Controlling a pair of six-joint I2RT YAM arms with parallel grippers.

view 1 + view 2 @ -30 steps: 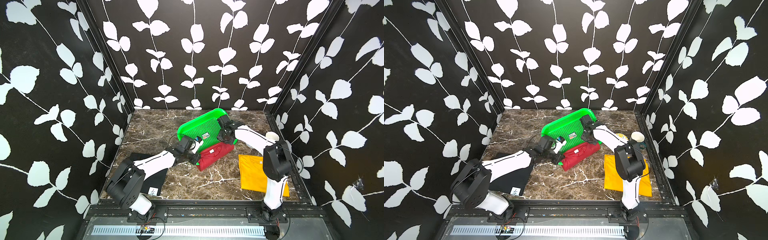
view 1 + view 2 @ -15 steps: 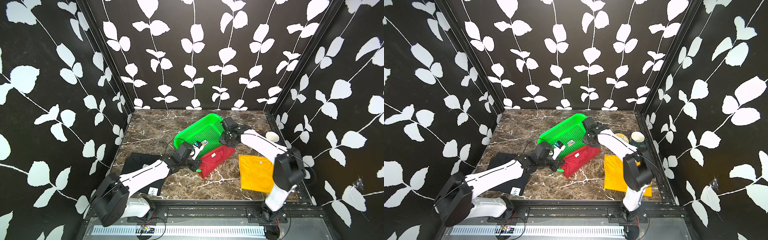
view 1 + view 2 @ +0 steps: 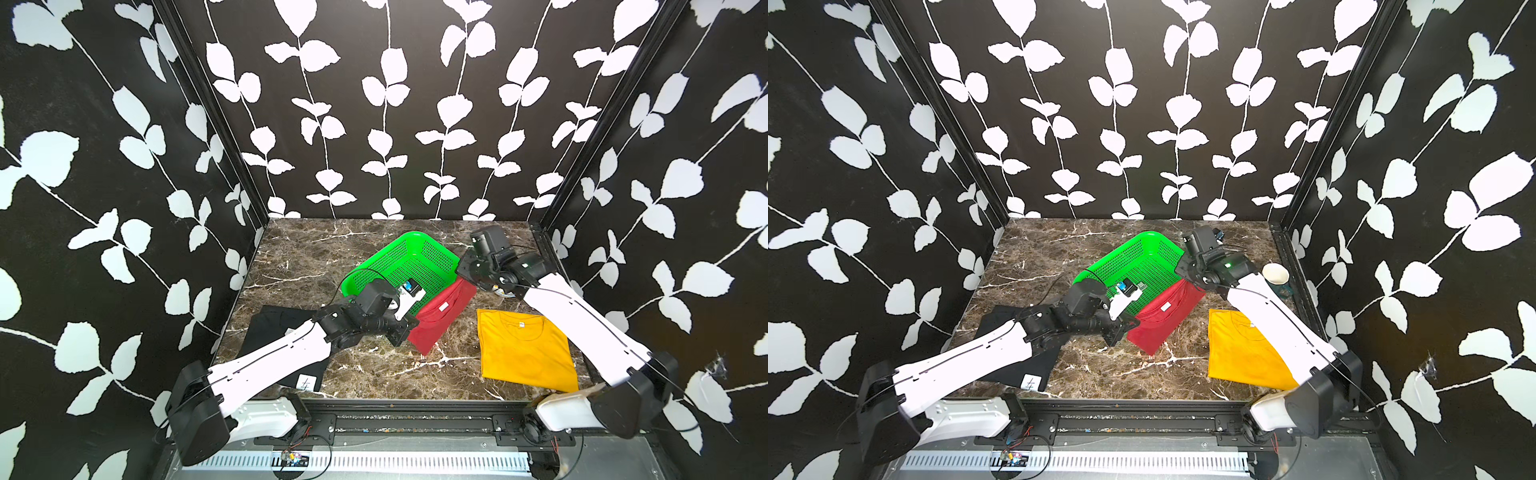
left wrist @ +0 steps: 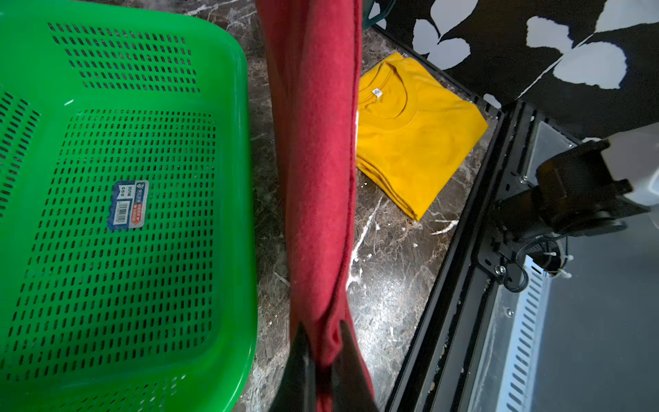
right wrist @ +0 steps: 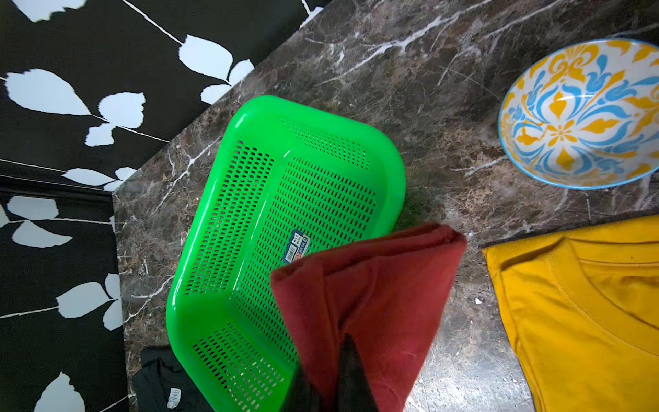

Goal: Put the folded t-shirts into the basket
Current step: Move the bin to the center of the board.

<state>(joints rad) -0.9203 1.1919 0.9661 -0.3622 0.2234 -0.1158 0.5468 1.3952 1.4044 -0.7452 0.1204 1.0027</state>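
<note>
Evidently soft, light and limp, the red folded t-shirt (image 3: 442,316) stretches between the left tool (image 4: 323,333) and the right tool (image 5: 331,364), each clenched on an opposite end, just beside the green basket (image 3: 376,266) over the tabletop (image 3: 316,257); pinching through all layers should keep its fold.

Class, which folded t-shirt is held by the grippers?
The red t-shirt: left gripper and right gripper clamp it; yellow t-shirt and black t-shirt lie ungripped.

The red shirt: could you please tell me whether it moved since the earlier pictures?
Yes, the red shirt shifted slightly toward the unmoved yellow shirt.
</note>
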